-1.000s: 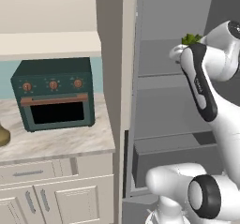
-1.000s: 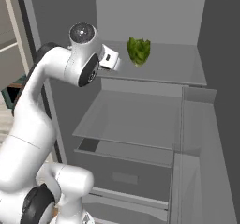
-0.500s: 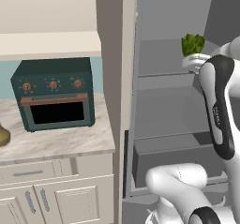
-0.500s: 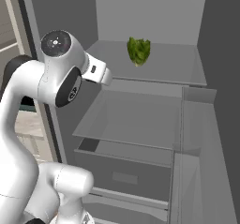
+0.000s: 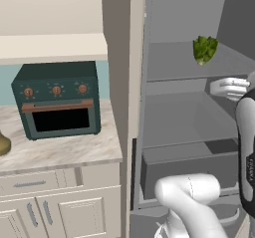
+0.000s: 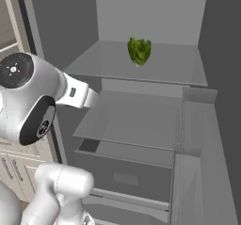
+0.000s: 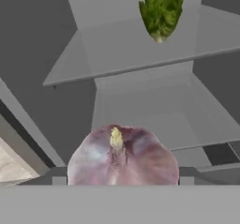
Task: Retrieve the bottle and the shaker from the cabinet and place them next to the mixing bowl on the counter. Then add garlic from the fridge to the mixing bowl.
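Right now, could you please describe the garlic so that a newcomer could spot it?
Look into the open fridge. In the hand view, the garlic sits between the gripper's fingertips, low and close. It is a purplish-white bulb, unlike the leafy green lettuce on the upper shelf.

Lettuce (image 6: 139, 51) on upper fridge shelf (image 6: 164, 71); toaster oven (image 5: 57, 99) on counter (image 5: 60, 152).

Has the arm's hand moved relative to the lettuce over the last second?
Yes. In the right base view the hand has drawn back out of the fridge, left of and below the lettuce on the upper shelf, carrying the garlic.
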